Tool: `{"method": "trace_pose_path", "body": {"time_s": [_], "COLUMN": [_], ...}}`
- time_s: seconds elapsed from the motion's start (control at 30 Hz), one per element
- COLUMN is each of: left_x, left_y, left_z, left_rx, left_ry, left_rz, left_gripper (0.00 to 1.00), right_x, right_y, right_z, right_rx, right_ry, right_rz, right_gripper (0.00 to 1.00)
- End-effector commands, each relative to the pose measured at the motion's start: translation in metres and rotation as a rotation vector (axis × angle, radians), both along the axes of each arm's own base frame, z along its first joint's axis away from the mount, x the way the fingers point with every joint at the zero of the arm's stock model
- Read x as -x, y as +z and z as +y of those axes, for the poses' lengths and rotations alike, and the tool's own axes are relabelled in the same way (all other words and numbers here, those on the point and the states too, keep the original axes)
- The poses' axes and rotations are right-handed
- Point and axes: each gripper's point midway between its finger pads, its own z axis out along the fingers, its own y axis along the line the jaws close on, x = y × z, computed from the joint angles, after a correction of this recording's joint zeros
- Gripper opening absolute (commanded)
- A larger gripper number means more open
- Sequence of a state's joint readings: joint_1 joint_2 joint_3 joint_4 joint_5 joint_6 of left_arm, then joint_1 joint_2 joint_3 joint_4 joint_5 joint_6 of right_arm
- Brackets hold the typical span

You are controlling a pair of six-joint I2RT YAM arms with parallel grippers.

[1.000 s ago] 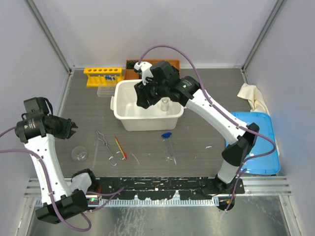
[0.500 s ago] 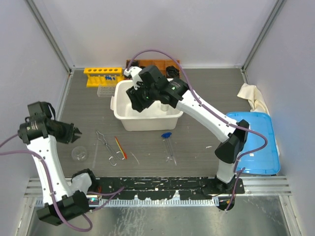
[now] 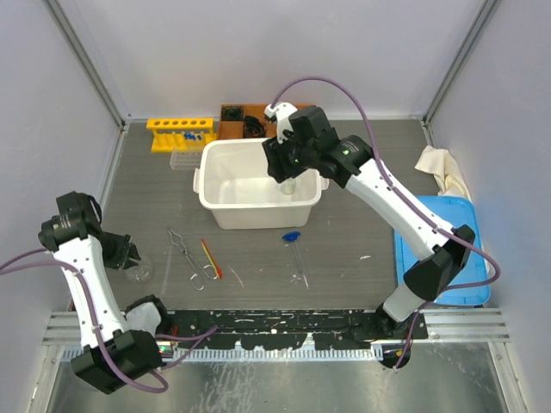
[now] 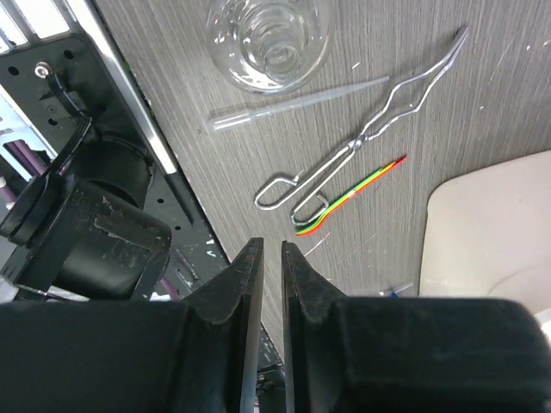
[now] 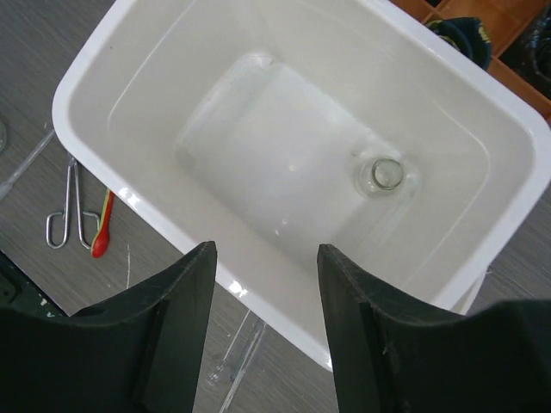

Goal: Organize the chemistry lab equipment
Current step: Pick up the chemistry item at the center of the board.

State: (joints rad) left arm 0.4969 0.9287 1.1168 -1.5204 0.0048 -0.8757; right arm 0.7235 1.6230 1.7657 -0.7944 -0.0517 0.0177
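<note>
White plastic tub (image 3: 258,215) filled the middle of the top view, and your right gripper (image 5: 265,254) hung above its open mouth with the jaws spread wide and gripping nothing. One glass flask (image 5: 385,175) stood upright on the tub floor, right of centre in the wrist view, ringed by the tub walls and apart from the fingers. Behind the tub, in the upper left, you had the yellow tube rack (image 3: 162,142) with blue-capped test tubes (image 3: 195,135) in its right-hand holes. A clear tray (image 3: 182,160) lay just in front of it and an orange-brown box (image 3: 232,129) stood beside it. At the lower left, your left gripper (image 4: 267,251) was pinched down to a thin slit, holding nothing, close to a second flask (image 4: 269,34) at the top of its wrist view. Between that flask and the tub lay a thin clear pipette (image 4: 297,103), the metal tongs (image 4: 362,146) and the red-orange stick (image 4: 353,191). All three were flat on the table, the stick just beside the tongs' looped handles. Your blue-bulb dropper (image 3: 293,237) lay in front of the tub, well apart from the tongs. At the right edge sat a crumpled cloth (image 3: 443,172) and a blue lid (image 3: 465,213), the lid partly hidden by your right arm.
</note>
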Motion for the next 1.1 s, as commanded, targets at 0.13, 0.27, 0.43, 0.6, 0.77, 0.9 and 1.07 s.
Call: {"method": "trace_pose_path", "body": {"time_s": [0.13,0.27,0.43,0.6,0.77,0.9,1.07], "left_x": [-0.023,-0.027,-0.029,-0.025,-0.024,-0.022,-0.026], "left_y": [-0.004,-0.015,-0.026,-0.040,-0.053,-0.052,-0.054], "left_z": [0.024,0.025,0.031,0.033,0.034,0.038,0.044], "left_rx": [-0.031,0.007,-0.010,-0.024,-0.008,-0.024,-0.037], "left_ry": [0.006,-0.011,-0.053,-0.078,-0.070,-0.071,-0.069], "left_rz": [0.037,0.099,0.121,0.146,0.178,0.200,0.216], "left_gripper": [0.15,0.19,0.19,0.19,0.19,0.25,0.33], "right_x": [-0.009,-0.013,-0.015,-0.017,-0.017,-0.017,-0.021], "right_y": [0.039,0.046,0.048,0.045,0.045,0.043,0.039], "right_z": [-0.036,-0.060,-0.078,-0.091,-0.099,-0.101,-0.102], "right_rx": [-0.119,-0.139,-0.146,-0.149,-0.153,-0.150,-0.144], "right_ry": [-0.089,-0.146,-0.192,-0.227,-0.245,-0.252,-0.257], "right_rz": [-0.090,-0.108,-0.120,-0.117,-0.118,-0.115,-0.108], "right_gripper": [0.58,0.61,0.64,0.66,0.66,0.67,0.67]}}
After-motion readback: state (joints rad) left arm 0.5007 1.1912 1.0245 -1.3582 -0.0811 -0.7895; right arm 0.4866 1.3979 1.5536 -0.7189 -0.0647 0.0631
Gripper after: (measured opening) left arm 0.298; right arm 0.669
